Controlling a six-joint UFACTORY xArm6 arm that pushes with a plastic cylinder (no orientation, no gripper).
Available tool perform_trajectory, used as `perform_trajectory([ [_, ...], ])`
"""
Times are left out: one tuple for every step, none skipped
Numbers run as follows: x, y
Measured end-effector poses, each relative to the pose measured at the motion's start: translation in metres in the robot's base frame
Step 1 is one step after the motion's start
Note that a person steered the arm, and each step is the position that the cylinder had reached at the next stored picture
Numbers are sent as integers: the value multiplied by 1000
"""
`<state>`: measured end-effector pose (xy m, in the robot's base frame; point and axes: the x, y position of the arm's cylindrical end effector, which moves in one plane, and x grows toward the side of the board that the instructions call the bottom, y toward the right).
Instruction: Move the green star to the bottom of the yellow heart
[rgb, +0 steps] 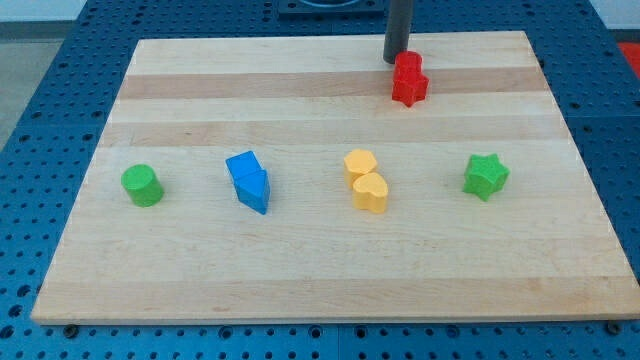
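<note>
The green star (486, 176) lies on the wooden board (330, 270) at the view's right, level with the middle row. The yellow heart (370, 192) sits near the centre, touching a yellow hexagon-like block (360, 163) just above it. The star is well to the right of the heart and slightly higher. My tip (396, 60) is at the view's top, right of centre, just above and left of two red blocks (409, 80). It is far above the star and heart.
A green cylinder (142, 185) sits at the view's left. Two blue blocks (249, 180) touch each other left of centre. The two red blocks, one a star shape, are stacked close together near the board's top edge.
</note>
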<state>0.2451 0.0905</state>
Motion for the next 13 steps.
perform_trajectory([
  [-5,0],
  [-34,21],
  [-47,72],
  [-13,132],
  [68,167],
  [177,166],
  [194,164],
  [182,164],
  [144,164],
  [145,156],
  [171,139],
  [184,120],
  [184,99],
])
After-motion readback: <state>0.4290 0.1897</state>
